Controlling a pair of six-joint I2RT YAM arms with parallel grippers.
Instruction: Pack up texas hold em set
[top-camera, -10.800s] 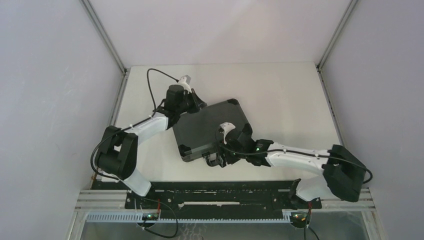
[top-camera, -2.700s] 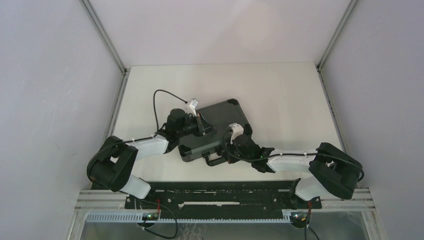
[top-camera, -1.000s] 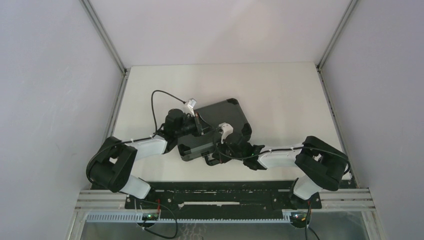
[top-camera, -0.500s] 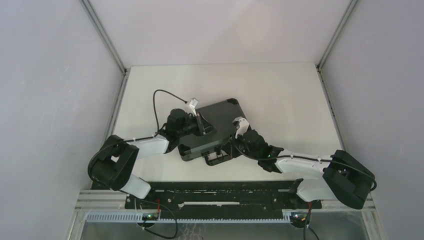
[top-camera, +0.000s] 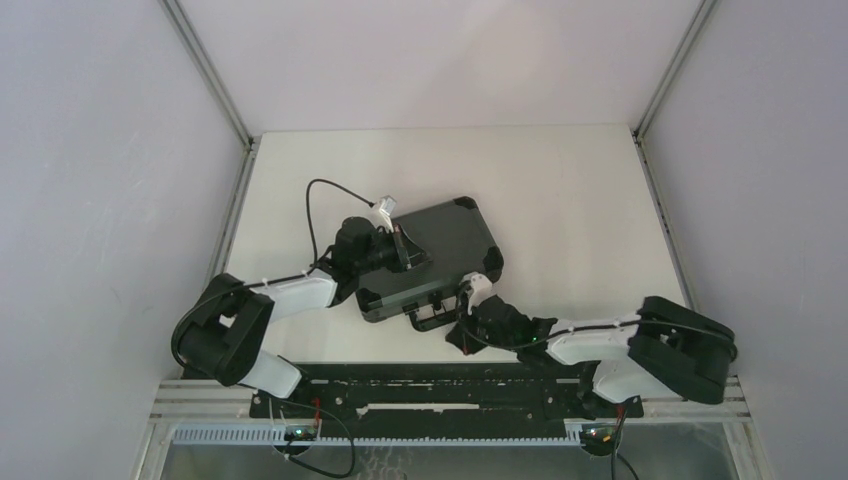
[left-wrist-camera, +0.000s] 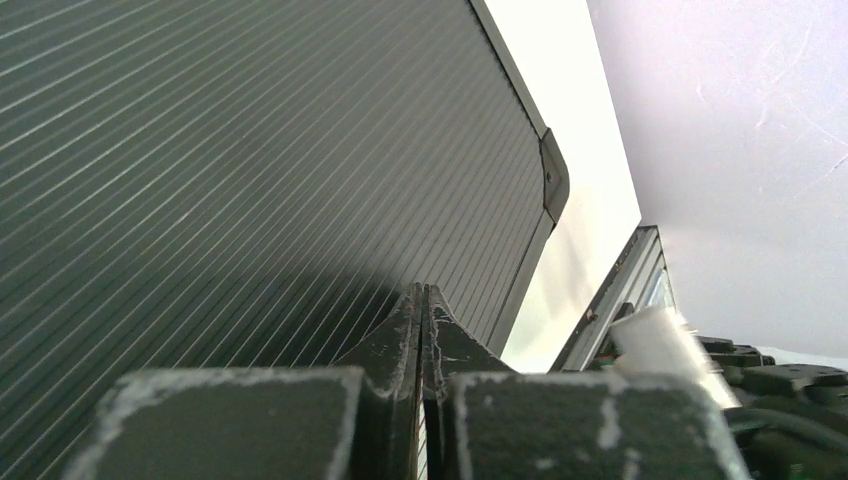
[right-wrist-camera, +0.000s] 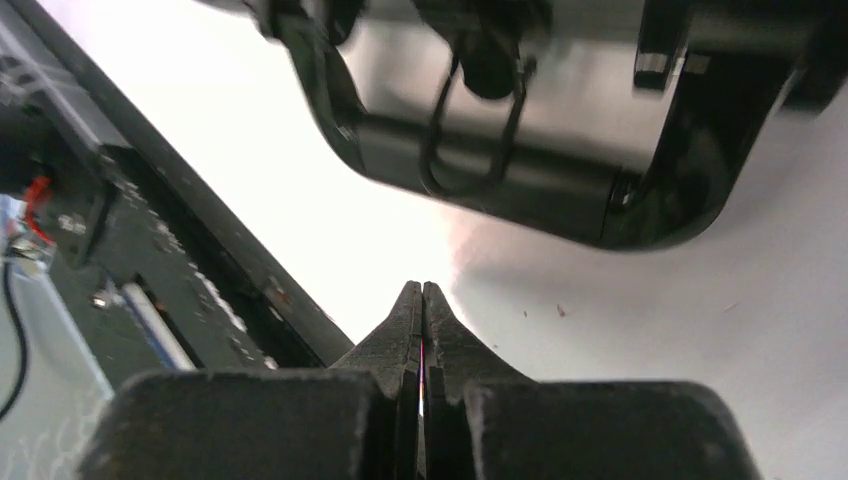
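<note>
Black briefcase (top-camera: 425, 255) lies flat and closed on the table (top-camera: 570, 190), skewed, roughly in the middle, with its handle (right-wrist-camera: 500, 195) facing the arm bases; chips, cards and buttons are not visible (presumably inside, cannot tell). Left gripper (left-wrist-camera: 422, 300) has its fingers pressed together, tip down on the ribbed lid (left-wrist-camera: 250, 150) near its middle, holding nothing. Right gripper (right-wrist-camera: 421, 300) is likewise pinched together and empty, low over the table just in front of the handle, not touching it. Whether the latches are fastened cannot be told; a thin wire loop (right-wrist-camera: 480, 130) hangs by the handle. Likely risks: if the right tip pushes at the front, the case may slide or spin on the smooth table, since only one narrow tip pins it; that tip may skid along the ribs. Pinched fingers could also snag in the handle or the loop and drag the case toward the rail (top-camera: 430, 375).
</note>
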